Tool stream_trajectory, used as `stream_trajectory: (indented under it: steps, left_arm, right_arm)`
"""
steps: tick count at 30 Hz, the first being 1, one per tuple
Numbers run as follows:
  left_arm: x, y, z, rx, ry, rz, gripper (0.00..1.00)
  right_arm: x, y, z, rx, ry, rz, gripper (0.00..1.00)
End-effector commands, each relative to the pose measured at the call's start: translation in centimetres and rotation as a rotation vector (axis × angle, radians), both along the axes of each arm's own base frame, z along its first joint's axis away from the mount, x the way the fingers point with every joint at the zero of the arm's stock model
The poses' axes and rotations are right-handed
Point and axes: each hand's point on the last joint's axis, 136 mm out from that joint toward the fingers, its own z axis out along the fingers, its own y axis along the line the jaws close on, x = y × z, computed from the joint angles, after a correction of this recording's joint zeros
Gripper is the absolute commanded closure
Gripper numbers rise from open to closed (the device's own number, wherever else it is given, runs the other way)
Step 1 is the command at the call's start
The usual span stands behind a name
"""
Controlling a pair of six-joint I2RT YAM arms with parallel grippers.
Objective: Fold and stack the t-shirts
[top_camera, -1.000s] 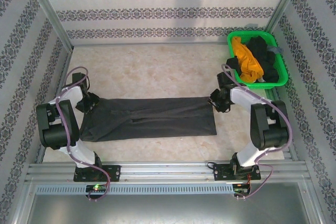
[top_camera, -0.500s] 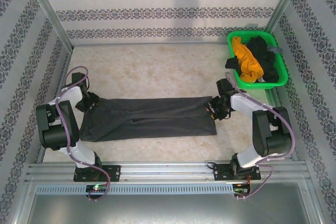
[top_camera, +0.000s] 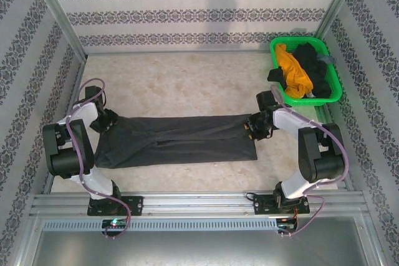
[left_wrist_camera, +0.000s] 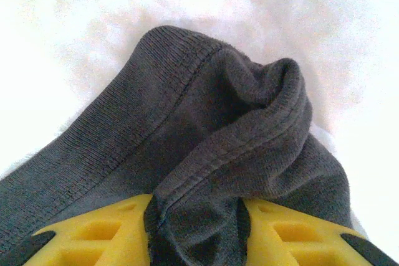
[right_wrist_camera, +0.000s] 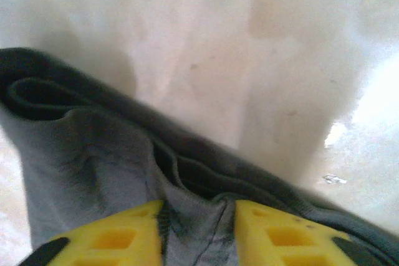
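A dark charcoal-grey t-shirt (top_camera: 177,140) lies folded into a long band across the table, between the two arms. My left gripper (top_camera: 106,123) is at its left end, part open around a bunched hem of the t-shirt (left_wrist_camera: 206,154), which fills the gap between the yellow fingers (left_wrist_camera: 93,235). My right gripper (top_camera: 254,128) is at the far right corner, closing on a pinch of the same cloth (right_wrist_camera: 93,154) between its yellow fingers (right_wrist_camera: 293,235). A mustard-yellow t-shirt (top_camera: 293,71) and a black one (top_camera: 315,66) lie heaped in the basket.
The bright green mesh basket (top_camera: 335,88) stands at the back right, close behind the right arm. Patterned walls with metal posts enclose the beige table (top_camera: 187,79). A metal rail (top_camera: 199,204) runs along the near edge.
The right gripper has moved a little left and down onto the shirt's far right corner. The left gripper has stayed in place and tightened slightly.
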Motion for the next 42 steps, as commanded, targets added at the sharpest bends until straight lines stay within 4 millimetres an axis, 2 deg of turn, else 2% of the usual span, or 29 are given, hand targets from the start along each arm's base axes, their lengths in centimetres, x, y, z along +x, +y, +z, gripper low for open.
stream_trajectory:
  steps: [1, 5, 9, 13, 17, 19, 20, 22, 24, 28, 31, 34, 37, 40, 42]
  left_arm:
    - [0.8, 0.3, 0.8, 0.003, -0.043, -0.005, 0.61]
    - [0.8, 0.3, 0.6, -0.002, -0.035, -0.002, 0.63]
    - [0.5, 0.3, 0.2, -0.005, -0.022, 0.005, 0.68]
    - [0.3, 0.3, -0.2, -0.005, -0.008, 0.014, 0.72]
    - [0.2, 0.3, -0.6, -0.009, 0.002, 0.024, 0.74]
    - [0.2, 0.3, -0.8, -0.009, 0.004, 0.023, 0.75]
    - [0.2, 0.4, -0.8, -0.009, 0.008, 0.024, 0.75]
    - [0.2, 0.3, -0.8, -0.010, 0.009, 0.023, 0.75]
    - [0.3, 0.3, -0.3, -0.010, 0.000, 0.019, 0.76]
    - [0.5, -0.4, 2.3, 0.021, -0.022, -0.026, 0.72]
    - [-0.3, -1.7, 3.9, 0.030, -0.025, -0.053, 0.70]
    - [-0.8, -3.7, 3.7, -0.006, -0.015, -0.076, 0.69]
    - [-1.1, -5.9, 2.0, -0.086, 0.005, -0.074, 0.70]
    - [-1.0, -7.4, 0.3, -0.143, 0.034, -0.078, 0.70]
    - [-0.9, -8.0, -0.5, -0.172, 0.048, -0.078, 0.70]
  right_arm:
    - [-0.8, -0.6, 0.1, -0.025, 0.052, 0.001, 0.75]
    - [-1.4, -1.7, 1.6, -0.079, 0.034, 0.025, 0.92]
    - [-1.8, -2.0, 3.0, -0.104, 0.009, 0.069, 1.00]
    - [-3.0, -2.3, 3.3, -0.120, 0.022, 0.093, 1.00]
    - [-4.6, -2.7, 1.6, -0.123, 0.061, 0.093, 0.99]
    - [-4.7, -2.6, 0.5, -0.102, 0.068, 0.099, 0.92]
    - [-4.7, -2.7, 0.1, -0.102, 0.082, 0.104, 0.85]
    - [-4.5, -3.0, -0.1, -0.114, 0.090, 0.123, 0.71]
    - [-3.9, -3.0, 0.7, -0.121, 0.068, 0.135, 0.65]
    - [-1.9, -2.7, 4.2, -0.209, -0.052, 0.212, 0.67]
    - [-0.4, -0.6, 5.1, -0.215, -0.115, 0.282, 0.71]
    - [0.9, 2.2, 4.1, -0.163, -0.141, 0.333, 0.74]
    - [1.9, 4.2, 2.8, -0.127, -0.123, 0.367, 0.75]
    - [2.5, 4.7, 1.2, -0.135, -0.083, 0.393, 0.74]
    - [2.7, 4.1, 0.3, -0.161, -0.034, 0.398, 0.72]
